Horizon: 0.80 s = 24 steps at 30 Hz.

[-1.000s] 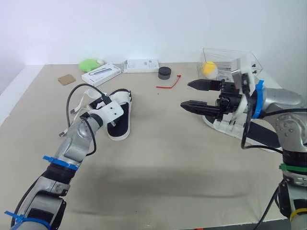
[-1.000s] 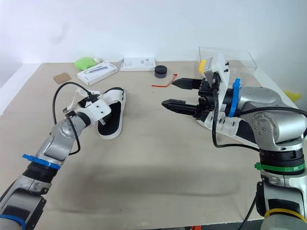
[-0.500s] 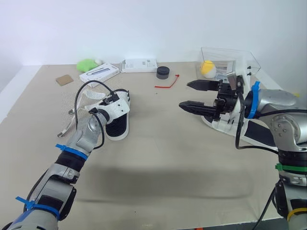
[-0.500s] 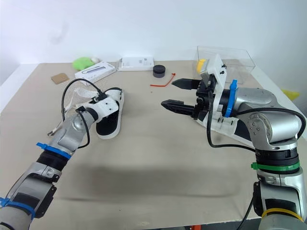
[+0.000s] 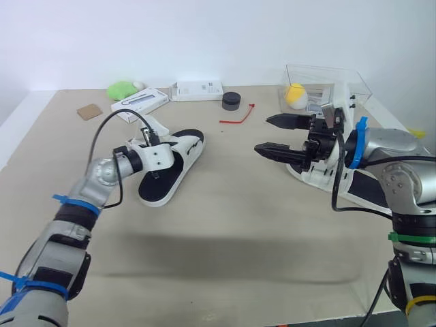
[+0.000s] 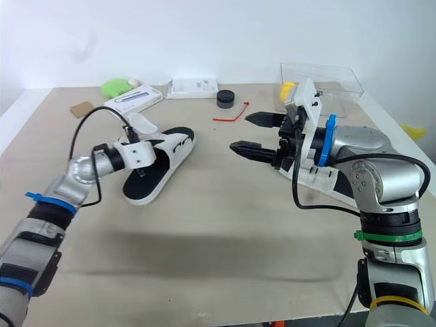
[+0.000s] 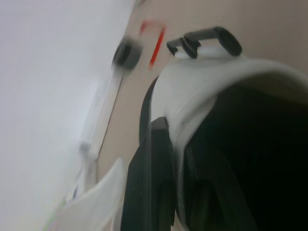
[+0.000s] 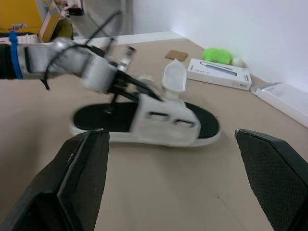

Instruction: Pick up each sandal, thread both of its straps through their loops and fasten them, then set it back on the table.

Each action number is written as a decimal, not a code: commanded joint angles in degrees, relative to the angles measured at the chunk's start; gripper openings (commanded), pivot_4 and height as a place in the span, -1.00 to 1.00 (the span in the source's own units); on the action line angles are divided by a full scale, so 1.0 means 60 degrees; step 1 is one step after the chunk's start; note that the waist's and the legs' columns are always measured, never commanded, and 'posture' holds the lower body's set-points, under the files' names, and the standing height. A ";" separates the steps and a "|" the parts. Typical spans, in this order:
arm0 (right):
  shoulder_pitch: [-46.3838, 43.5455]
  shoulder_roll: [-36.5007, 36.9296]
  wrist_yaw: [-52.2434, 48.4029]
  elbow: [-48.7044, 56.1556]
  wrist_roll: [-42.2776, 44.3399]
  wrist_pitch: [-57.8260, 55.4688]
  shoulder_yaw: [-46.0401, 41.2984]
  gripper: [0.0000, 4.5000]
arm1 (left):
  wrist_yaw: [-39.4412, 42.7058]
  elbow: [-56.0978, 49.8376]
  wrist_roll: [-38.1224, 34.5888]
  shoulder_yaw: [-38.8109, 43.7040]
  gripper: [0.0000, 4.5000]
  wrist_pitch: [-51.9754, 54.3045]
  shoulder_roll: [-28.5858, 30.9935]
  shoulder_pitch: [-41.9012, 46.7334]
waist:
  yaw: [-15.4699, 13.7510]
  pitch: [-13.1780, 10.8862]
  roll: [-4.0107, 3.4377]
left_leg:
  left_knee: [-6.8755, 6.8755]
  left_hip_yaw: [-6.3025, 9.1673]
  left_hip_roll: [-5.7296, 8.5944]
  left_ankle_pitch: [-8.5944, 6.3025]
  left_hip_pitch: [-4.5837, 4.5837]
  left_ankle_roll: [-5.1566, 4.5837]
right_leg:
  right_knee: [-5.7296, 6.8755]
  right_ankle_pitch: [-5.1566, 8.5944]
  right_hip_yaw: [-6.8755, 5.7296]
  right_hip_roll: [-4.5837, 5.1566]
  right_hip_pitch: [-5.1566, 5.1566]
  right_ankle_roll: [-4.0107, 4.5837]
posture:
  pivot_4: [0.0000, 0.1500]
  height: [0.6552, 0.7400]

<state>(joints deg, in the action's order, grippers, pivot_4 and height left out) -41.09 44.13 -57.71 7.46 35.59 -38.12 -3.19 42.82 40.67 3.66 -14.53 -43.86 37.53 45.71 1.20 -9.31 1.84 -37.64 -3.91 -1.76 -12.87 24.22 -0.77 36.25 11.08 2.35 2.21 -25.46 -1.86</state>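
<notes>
Centre: bare worktop (image 5: 225,211) is lying open between the left sandal (image 5: 170,170) and the spread-fingered right hand (image 5: 262,134).
Front: a broad bare strip is running along the near edge.
Back: white box (image 5: 142,103), black cap (image 5: 231,101) and red tie (image 5: 240,117) are lining the far edge.
Right: clear container (image 5: 334,80) and second sandal (image 5: 319,178) are crowding that side.

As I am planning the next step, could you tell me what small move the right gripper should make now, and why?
Probably ease the right gripper toward the sandal and take its raised strap. The left gripper grips the sandal's upper, the strap stands loose and unthreaded, and the right gripper is open, apart from the sandal and pointing toward it.
</notes>
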 commanded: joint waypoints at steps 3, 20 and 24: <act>0.0198 0.0292 -0.0559 0.0303 0.0368 -0.0067 -0.0377 1.00 | 0.3444 -0.1675 -0.3609 0.0235 -0.98 -0.1799 0.0188 -0.0404 | -0.0034 0.0000 0.0000 | -0.0011 -0.0002 0.0012 -0.0002 0.0009 -0.0003 | -0.0001 0.0001 -0.0012 0.0018 0.0007 -0.0004 | 1.00 1.00; 0.0803 0.1101 -0.1830 0.0839 0.1030 -0.0631 -0.0391 1.00 | 0.8280 -0.1478 -0.6650 -0.1544 -0.98 -0.4588 0.0362 -0.0447 | -0.0001 -0.0001 -0.0001 | -0.0145 0.0002 -0.0022 0.0044 0.0009 -0.0047 | 0.0009 -0.0046 0.0003 -0.0038 0.0029 -0.0017 | 1.00 1.00; 0.0944 0.1140 -0.1758 0.1008 0.1028 -0.0660 -0.0415 1.00 | 0.8280 -0.1365 -0.7034 -0.1945 -0.98 -0.4800 0.0256 -0.0450 | 0.0004 -0.0001 -0.0001 | -0.0144 -0.0001 -0.0023 0.0044 0.0008 -0.0047 | 0.0009 -0.0047 0.0022 -0.0038 0.0024 -0.0024 | 1.00 1.00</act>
<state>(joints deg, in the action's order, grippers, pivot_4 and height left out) -35.18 50.17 -68.36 11.52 41.25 -42.20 -4.39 92.26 32.69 -35.40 -26.26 -71.49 39.14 41.79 1.22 -9.31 1.83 -38.50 -3.90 -1.89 -12.61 24.27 -1.06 36.31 10.80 2.48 1.97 -25.31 -2.00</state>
